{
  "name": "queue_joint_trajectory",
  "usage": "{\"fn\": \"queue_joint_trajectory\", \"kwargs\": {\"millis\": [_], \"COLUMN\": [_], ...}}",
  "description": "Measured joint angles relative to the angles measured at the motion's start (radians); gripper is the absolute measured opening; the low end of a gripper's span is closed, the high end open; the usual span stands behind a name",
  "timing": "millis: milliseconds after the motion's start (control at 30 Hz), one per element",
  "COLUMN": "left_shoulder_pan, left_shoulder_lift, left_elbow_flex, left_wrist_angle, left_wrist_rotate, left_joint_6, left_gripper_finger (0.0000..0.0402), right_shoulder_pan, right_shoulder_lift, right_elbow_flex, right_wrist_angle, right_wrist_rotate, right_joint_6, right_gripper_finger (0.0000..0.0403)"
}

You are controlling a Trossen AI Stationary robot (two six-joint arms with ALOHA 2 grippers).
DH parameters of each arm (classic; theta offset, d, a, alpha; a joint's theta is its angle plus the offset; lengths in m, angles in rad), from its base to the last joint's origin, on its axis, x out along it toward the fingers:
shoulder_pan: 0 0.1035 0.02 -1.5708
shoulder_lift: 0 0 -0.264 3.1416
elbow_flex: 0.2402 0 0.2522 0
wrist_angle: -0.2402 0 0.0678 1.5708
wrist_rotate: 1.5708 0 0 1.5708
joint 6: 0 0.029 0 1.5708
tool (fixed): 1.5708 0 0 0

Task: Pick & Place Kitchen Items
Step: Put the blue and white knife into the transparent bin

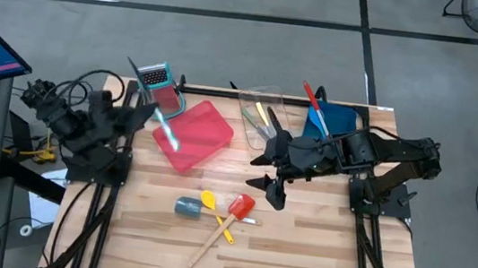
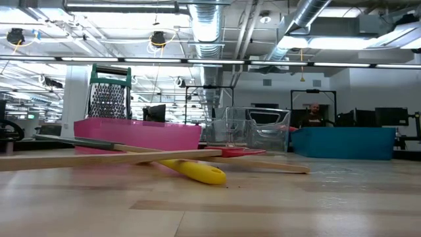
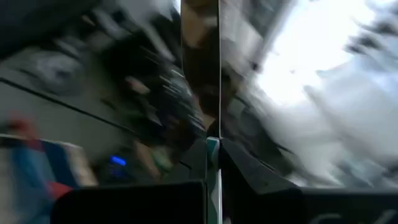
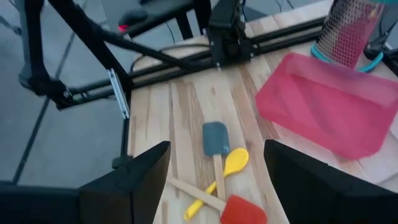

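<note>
Left hand (image 1: 161, 118) clamped on teal-handled knife (image 1: 167, 130) over red tray's (image 1: 208, 126) edge; right hand (image 1: 268, 175) apart.

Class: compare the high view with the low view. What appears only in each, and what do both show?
Only the high view: both arms, the left pincer shut on a knife over the red tray, the right pincer open. Only the low view: the room with its ceiling ducts. Both: red tray, grater, yellow spoon, clear tray.

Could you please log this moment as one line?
left claw: shut on knife over red tray | right claw: open, empty, over table | loose: grey-teal spatula, yellow spoon, red spatula
</note>
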Motion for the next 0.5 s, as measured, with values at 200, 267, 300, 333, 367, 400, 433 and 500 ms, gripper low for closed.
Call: {"fn": "queue_joint_trajectory", "kwargs": {"millis": [200,267,300,333,367,400,433,500], "left_shoulder_pan": [0.093,0.106,0.106,0.106,0.106,0.109,0.112,0.121], "left_shoulder_lift": [0.004,0.005,0.006,0.009,0.013,0.018,0.024,0.032], "left_elbow_flex": [0.000,0.000,0.000,0.000,0.000,0.000,0.000,0.000], "left_wrist_angle": [0.000,0.000,-0.001,-0.001,-0.001,-0.001,-0.002,-0.004], "left_wrist_rotate": [-0.108,-0.111,-0.109,-0.099,-0.086,-0.063,-0.029,0.078], "left_joint_6": [-0.001,-0.002,-0.002,-0.002,-0.002,0.003,0.017,0.059], "left_gripper_finger": [0.0007,0.0007,0.0006,0.0006,0.0006,0.0007,0.0007,0.0007], "right_shoulder_pan": [-0.046,-0.070,-0.082,-0.094,-0.108,-0.125,-0.141,-0.176], "right_shoulder_lift": [0.007,0.015,0.016,0.016,0.026,0.038,0.044,0.061], "right_elbow_flex": [0.001,0.001,0.000,0.000,0.002,0.006,0.004,-0.004], "right_wrist_angle": [0.147,0.196,0.211,0.232,0.258,0.286,0.294,0.292], "right_wrist_rotate": [0.022,0.022,0.022,0.022,0.021,0.011,-0.014,-0.100], "right_joint_6": [0.030,0.030,0.030,0.035,0.040,0.044,0.046,0.049], "right_gripper_finger": [0.0260,0.0260,0.0260,0.0260,0.0260,0.0260,0.0260,0.0260]}}
